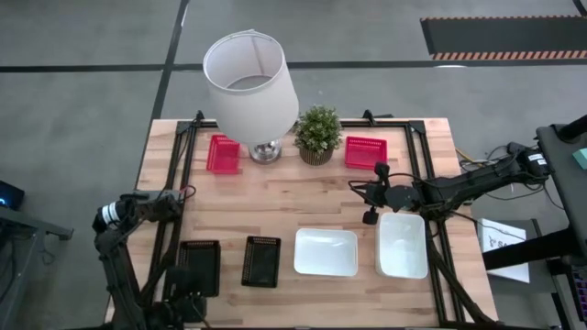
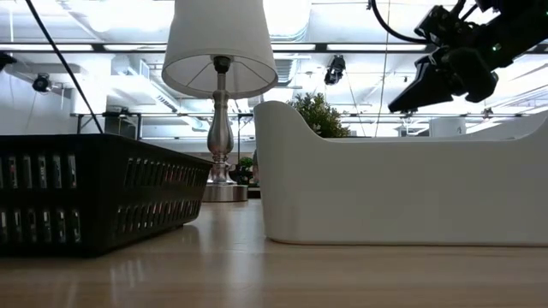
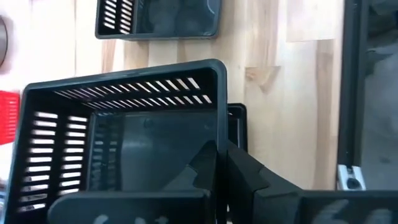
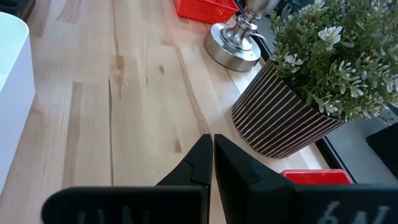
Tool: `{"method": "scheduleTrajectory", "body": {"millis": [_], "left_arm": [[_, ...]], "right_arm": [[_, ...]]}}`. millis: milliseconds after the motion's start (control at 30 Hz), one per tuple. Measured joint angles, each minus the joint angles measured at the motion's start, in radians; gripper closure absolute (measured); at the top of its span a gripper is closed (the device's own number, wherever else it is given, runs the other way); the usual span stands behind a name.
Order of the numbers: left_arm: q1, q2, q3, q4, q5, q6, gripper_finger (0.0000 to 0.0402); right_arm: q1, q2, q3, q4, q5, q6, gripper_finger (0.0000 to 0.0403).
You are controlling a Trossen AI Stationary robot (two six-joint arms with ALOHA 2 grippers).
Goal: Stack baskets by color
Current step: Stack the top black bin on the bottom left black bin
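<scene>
My left gripper (image 3: pixel 221 146) is at the table's near left corner (image 1: pixel 183 293), shut on a black mesh basket (image 3: pixel 124 155). That basket is over a second black basket, whose rim (image 3: pixel 237 124) shows just past the held wall. A third black basket (image 1: pixel 261 261) rests on its base to the right. Two white baskets (image 1: pixel 326 252) (image 1: pixel 404 246) sit on the table at the near right. Two red baskets (image 1: pixel 223 153) (image 1: pixel 365 151) lie at the far side. My right gripper (image 4: pixel 211 146) hangs shut on nothing above the table near the plant (image 1: pixel 362 191). My left gripper pinches one side wall of the black basket at its rim (image 3: pixel 217 134), one finger inside the basket and one outside. The fingers come from above, slanting down. Whether the basket rests in the black basket below it or hangs clear, I cannot tell.
A table lamp with a white shade (image 1: pixel 249 87) and a potted green plant (image 1: pixel 317 133) stand between the red baskets at the far side. Black frame rails (image 1: pixel 188 174) run along the table's left and right sides. Bare wood lies in the middle of the table.
</scene>
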Motion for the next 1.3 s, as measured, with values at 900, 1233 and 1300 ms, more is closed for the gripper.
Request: {"method": "scheduleTrajectory", "body": {"millis": [900,1233,1300], "left_arm": [[-0.006,0.0,-0.153,0.15,-0.014,-0.075,0.0401],[-0.006,0.0,-0.153,0.149,-0.008,-0.075,0.039],[-0.006,0.0,-0.153,0.149,0.016,-0.075,0.0374]], "right_arm": [[0.0,0.0,0.0,0.013,0.0,-0.03,0.0394],[0.0,0.0,0.0,0.013,0.0,-0.025,0.0394],[0.0,0.0,0.0,0.013,0.0,-0.025,0.0394]]}}
